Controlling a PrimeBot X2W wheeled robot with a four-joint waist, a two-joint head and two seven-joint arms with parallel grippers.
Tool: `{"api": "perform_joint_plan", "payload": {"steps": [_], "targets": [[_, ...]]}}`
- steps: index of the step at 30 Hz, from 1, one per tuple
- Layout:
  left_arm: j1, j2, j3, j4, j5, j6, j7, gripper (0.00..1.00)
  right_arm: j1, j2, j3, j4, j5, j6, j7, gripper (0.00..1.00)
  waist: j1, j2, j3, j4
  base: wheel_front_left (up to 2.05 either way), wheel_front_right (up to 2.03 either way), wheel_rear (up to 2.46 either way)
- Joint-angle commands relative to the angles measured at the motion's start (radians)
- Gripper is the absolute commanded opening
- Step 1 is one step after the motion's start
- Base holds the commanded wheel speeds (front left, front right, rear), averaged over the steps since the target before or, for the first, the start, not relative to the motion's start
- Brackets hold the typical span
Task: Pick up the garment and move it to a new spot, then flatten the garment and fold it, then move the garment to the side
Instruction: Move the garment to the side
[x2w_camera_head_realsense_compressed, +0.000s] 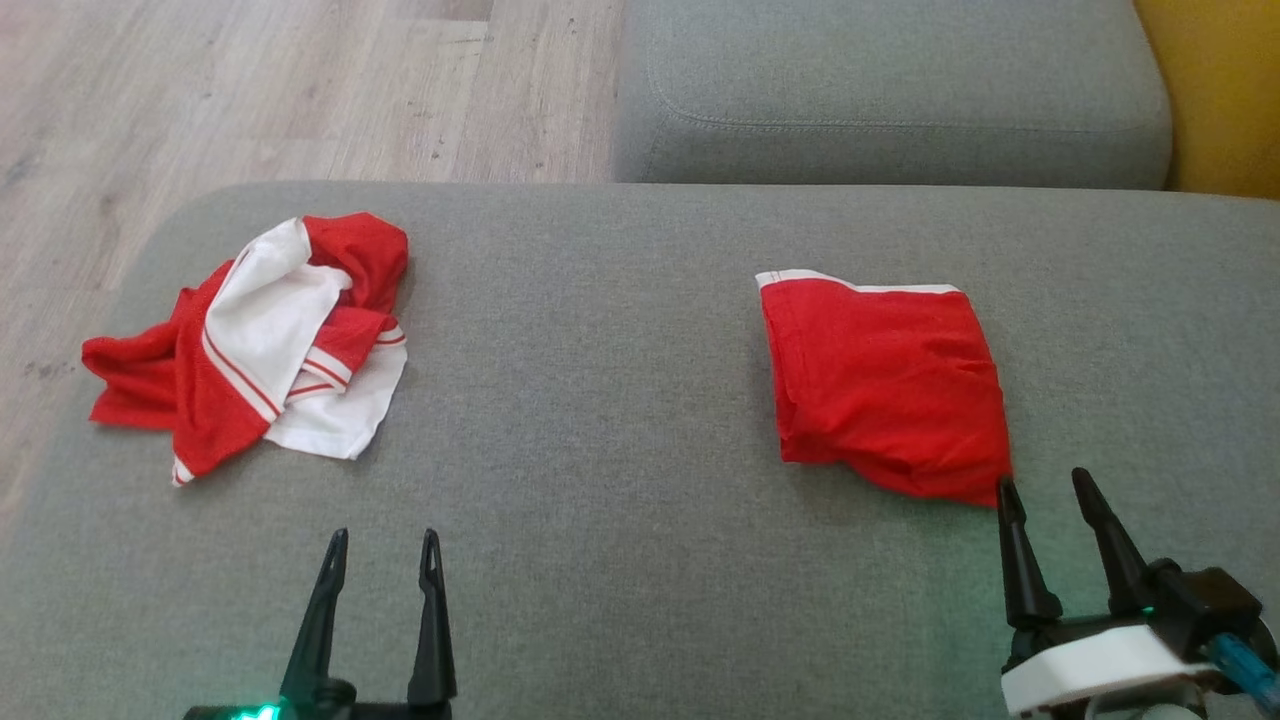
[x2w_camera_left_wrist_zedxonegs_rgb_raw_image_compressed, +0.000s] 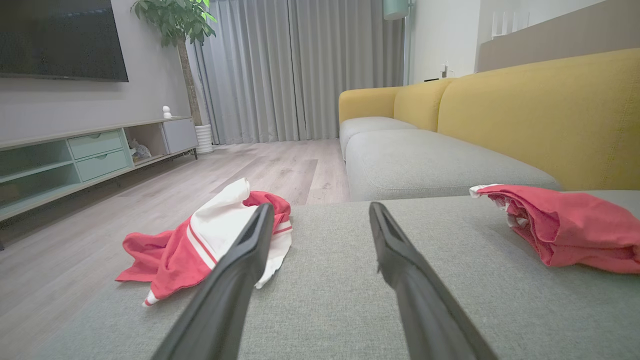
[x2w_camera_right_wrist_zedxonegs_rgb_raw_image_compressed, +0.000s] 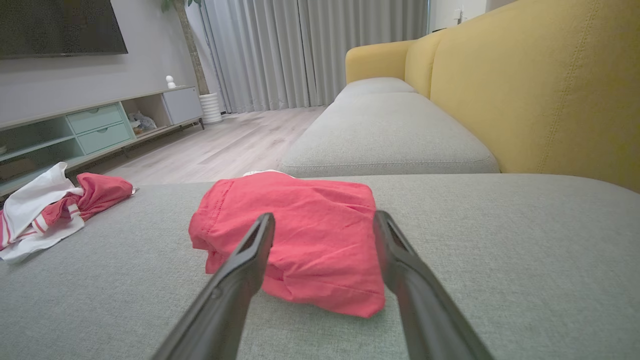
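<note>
Here, the crumpled red mesh jersey with white panels (x2w_camera_head_realsense_compressed: 250, 340) is seen heaped at the frame's left on the grey fabric cushion (x2w_camera_head_realsense_compressed: 620, 450). It is judged light, limp, easily snagged; a raised fold at its lower right is best pinched. The left gripper (x2w_camera_head_realsense_compressed: 385, 537) is poised at the bottom edge, fingers spread, empty, pointing up-frame. The right gripper (x2w_camera_head_realsense_compressed: 1042, 478), likewise spread and empty, is set lower right, beside the compact red folded bundle (x2w_camera_head_realsense_compressed: 885, 385).

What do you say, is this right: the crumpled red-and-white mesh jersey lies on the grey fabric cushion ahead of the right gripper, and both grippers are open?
No: the head view shows the crumpled red-and-white mesh jersey ahead of the left gripper; the rest is right.
</note>
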Motion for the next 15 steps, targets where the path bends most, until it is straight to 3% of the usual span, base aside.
{"api": "perform_joint_plan", "payload": {"steps": [1, 15], "targets": [[-0.027, 0.002, 0.025, -0.025, -0.004, -0.004, -0.002, 1.0, -0.015, -0.009, 0.026, -0.031, -0.005, -0.001, -0.012, 1.0, 0.0, 0.0, -0.001, 0.001, 0.0, 0.0, 0.0], [-0.05, 0.004, 0.035, -0.016, -0.006, -0.014, -0.002, 1.0, -0.014, -0.015, 0.054, -0.029, -0.003, -0.001, -0.012, 1.0, 0.0, 0.0, 0.02, -0.02, 0.0, 0.0, 0.0]]}}
